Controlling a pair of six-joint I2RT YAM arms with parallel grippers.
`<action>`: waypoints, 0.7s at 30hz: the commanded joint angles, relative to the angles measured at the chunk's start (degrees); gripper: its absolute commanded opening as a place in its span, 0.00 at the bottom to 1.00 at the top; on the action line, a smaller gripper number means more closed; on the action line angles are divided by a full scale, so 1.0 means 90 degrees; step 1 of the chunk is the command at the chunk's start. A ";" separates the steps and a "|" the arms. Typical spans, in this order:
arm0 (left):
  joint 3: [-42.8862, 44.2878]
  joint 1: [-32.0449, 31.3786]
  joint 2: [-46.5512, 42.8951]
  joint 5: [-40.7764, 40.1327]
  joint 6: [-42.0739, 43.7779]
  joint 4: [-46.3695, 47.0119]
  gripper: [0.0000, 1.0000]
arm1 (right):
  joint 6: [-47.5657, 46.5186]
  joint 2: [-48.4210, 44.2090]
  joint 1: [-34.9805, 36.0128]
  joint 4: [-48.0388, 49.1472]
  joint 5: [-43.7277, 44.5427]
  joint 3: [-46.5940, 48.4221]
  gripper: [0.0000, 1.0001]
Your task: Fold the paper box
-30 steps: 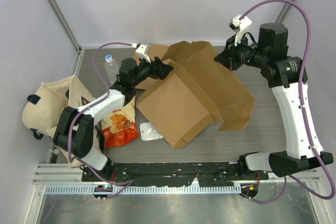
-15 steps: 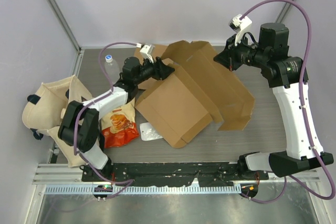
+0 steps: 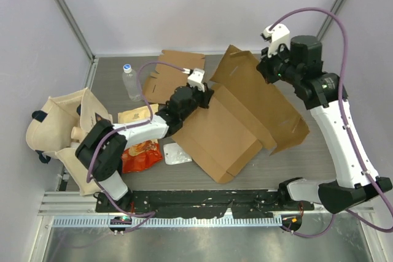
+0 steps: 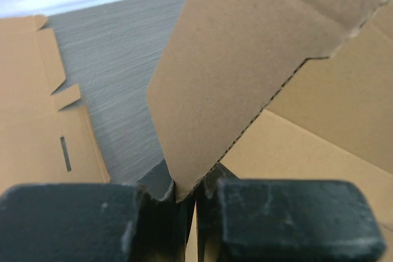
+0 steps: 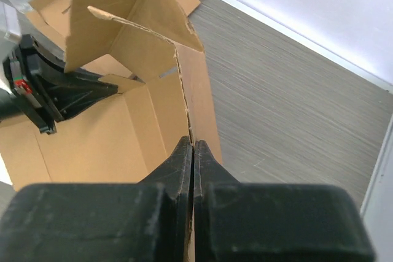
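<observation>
Tabletop [image 3: 288,165]: box [image 3: 215,133], bottle [image 3: 131,82], snack bag [image 3: 140,153], tote [image 3: 58,126]

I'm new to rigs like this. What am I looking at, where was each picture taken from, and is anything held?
Two white-and-black robot arms stand at the near edge of a grey table. The overhead picture looks down on both; the other two come from a camera on each wrist, looking along its fingers. On the table lies a brown cardboard box, partly unfolded, plus a spare flat cardboard sheet, a clear plastic bottle, a beige cloth bag and an orange snack bag. The left gripper pinches one raised flap of the box; the right gripper is shut on another edge of it.
</observation>
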 commanded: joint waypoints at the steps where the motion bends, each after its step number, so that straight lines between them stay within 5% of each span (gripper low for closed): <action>1: 0.0159 -0.0475 0.0347 -0.1568 0.0336 0.0628 0.07 | -0.0017 0.0015 0.1225 0.0789 0.1602 -0.0562 0.01; 14: -0.0885 -0.0680 0.1080 -0.1356 -0.0825 0.2306 0.14 | -0.1140 -0.1108 0.2664 0.2966 0.2672 -0.4021 0.01; 21: -0.1257 -0.0661 0.1051 -0.0625 -0.1362 0.2464 0.40 | -0.1804 -0.1137 0.2694 0.2676 0.2702 -0.3867 0.01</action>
